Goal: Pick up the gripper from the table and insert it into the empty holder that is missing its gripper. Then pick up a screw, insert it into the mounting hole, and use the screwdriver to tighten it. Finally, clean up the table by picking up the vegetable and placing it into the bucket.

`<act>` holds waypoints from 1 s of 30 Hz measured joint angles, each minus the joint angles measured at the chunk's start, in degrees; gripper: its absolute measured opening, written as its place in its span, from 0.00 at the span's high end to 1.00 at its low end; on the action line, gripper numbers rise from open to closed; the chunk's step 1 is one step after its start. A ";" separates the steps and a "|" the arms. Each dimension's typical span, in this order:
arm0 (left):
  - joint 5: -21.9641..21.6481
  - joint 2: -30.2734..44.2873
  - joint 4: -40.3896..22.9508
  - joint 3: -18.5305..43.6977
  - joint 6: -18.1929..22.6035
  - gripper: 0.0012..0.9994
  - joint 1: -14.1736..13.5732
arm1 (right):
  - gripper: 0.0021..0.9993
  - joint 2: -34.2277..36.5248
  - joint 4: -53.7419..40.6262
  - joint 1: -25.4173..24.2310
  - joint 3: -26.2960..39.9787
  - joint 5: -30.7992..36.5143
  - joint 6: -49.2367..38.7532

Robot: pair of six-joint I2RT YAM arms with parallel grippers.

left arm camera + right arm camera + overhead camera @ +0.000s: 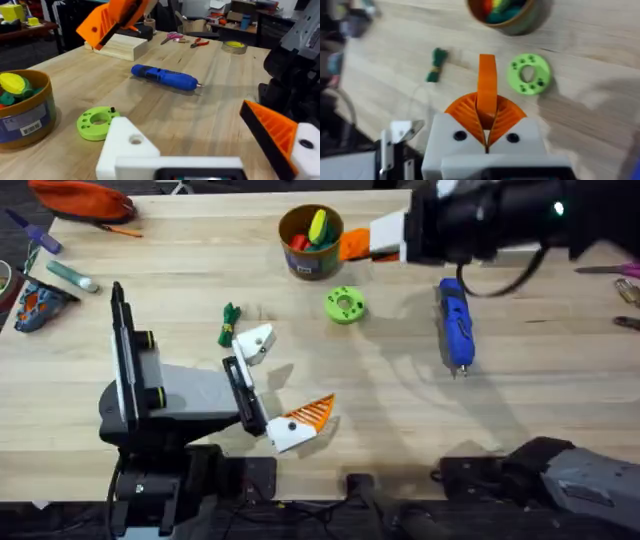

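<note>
Item 1, nearest the bases: the left claw [283,383], low over the table at left of centre, its two fingers spread wide apart with nothing between them. One finger carries an orange ribbed face. The other is the holder [255,343], a bare white wedge with a small dark hole.

Item 2: the vegetable [229,323], lying flat on the wood just beyond the holder, close to it; we cannot tell whether they touch.

Item 3: a green disc [345,304], flat on the table near the middle, well apart from the vegetable.

Item 4: the screwdriver [455,320], blue, lying on its side to the right of the disc, metal tip pointing towards the bases.

Item 5: the bucket [311,240], upright near the far edge, just beyond the disc. We count red, yellow and green toys inside it.

Item 6: the right claw [487,112], reaching across from the right and raised above the table just beside the bucket. Its orange faces are pressed together on the pad [487,75], which juts out past the fingertips and is clear of the table.

Item 7, farthest: an orange pouch [85,198] at the far left corner and a wood block [117,46] near the far edge.
</note>
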 joint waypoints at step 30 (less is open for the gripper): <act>-0.01 -0.01 0.00 0.00 0.00 0.01 0.01 | 0.99 -3.51 45.55 -9.86 -34.95 -54.28 15.05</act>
